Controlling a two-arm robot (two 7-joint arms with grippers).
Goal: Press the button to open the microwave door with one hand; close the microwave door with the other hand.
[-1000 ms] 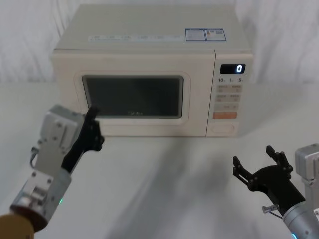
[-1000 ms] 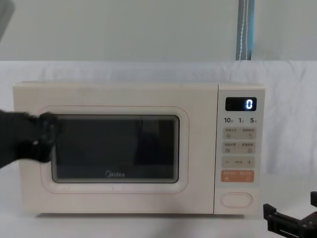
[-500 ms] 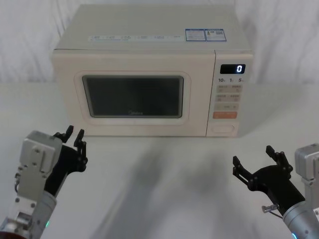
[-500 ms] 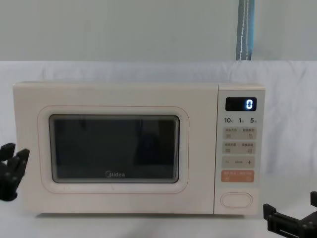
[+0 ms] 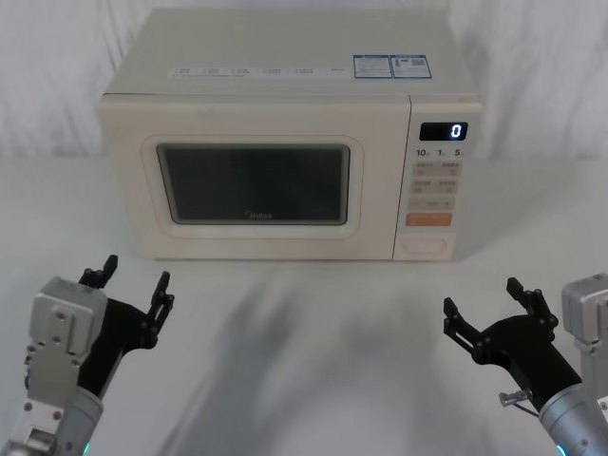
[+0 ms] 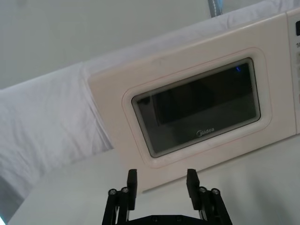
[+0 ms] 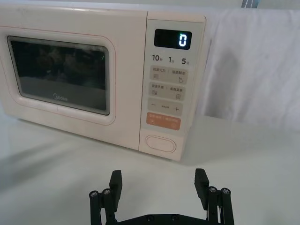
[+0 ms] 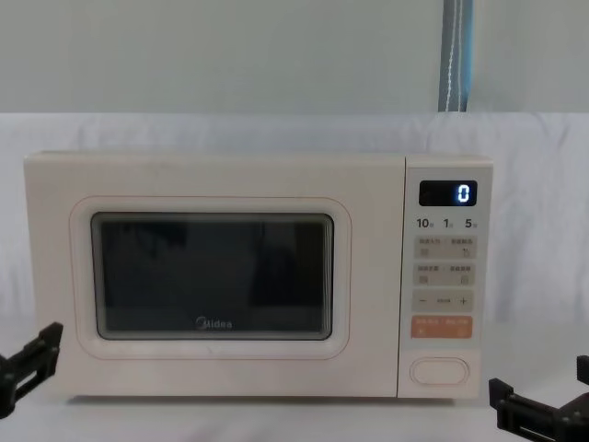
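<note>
A white table (image 5: 313,351) spreads across the lower half of the head view, its surface plain and smooth. The microwave (image 5: 285,142) stands directly on it in the upper centre of the frame, its base flat on the table, door shut. A white cloth backdrop (image 5: 532,76) rises behind the table's far edge.
</note>
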